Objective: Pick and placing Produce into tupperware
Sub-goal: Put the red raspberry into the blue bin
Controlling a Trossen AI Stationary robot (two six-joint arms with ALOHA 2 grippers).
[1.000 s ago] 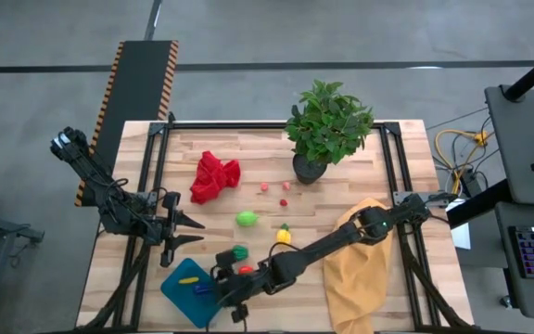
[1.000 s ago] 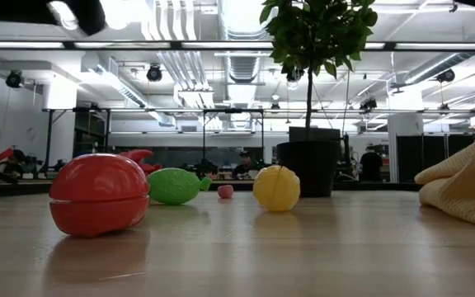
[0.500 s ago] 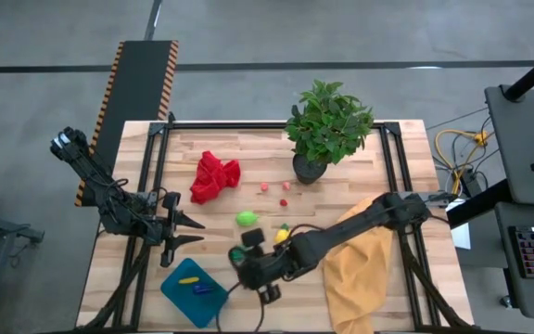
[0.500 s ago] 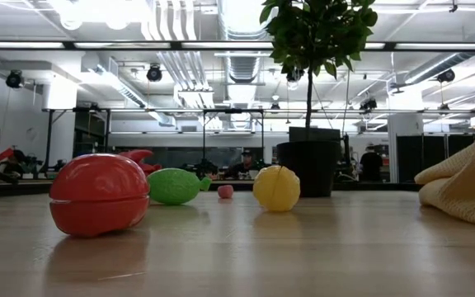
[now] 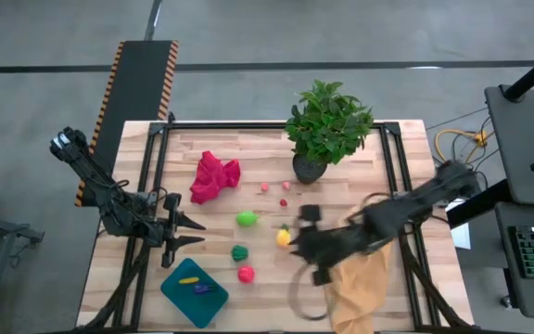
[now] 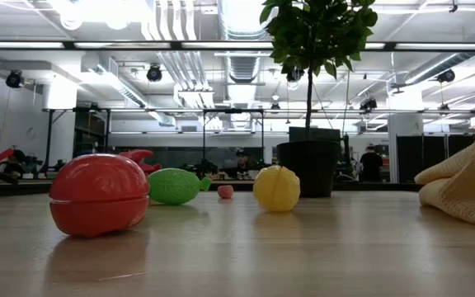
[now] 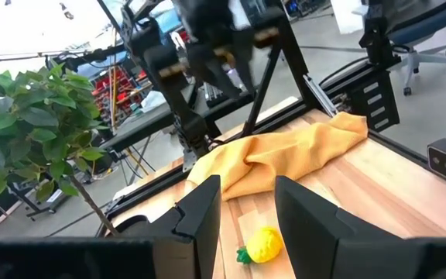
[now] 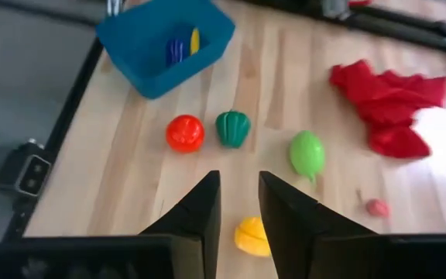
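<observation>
The teal tupperware [image 5: 179,299] sits at the near left and holds a yellow piece [image 5: 189,279] and a purple piece [image 5: 203,289]. On the table lie a dark green piece [image 5: 240,252], a red one [image 5: 246,274], a bright green one [image 5: 247,219], a yellow one [image 5: 284,237] and tiny pink pieces [image 5: 264,186]. My right gripper [image 8: 238,182] hangs mostly shut and empty above the yellow piece [image 8: 252,236], well off the table. My left gripper [image 5: 191,231] waits open and level at the left edge, pointing toward the table's right.
A red cloth [image 5: 213,176] lies at the far left. A potted plant [image 5: 327,125] stands at the far middle. A mustard-yellow cloth [image 5: 364,283] lies at the near right, under my right arm. The low view shows the red piece [image 6: 99,194] nearest.
My right gripper has left the tupperware, risen, and swung toward the table's right and a little toward the far edge. It now stands above the yellow piece beside the mustard cloth. The dark green and red pieces, hidden under the arm before, now show.
</observation>
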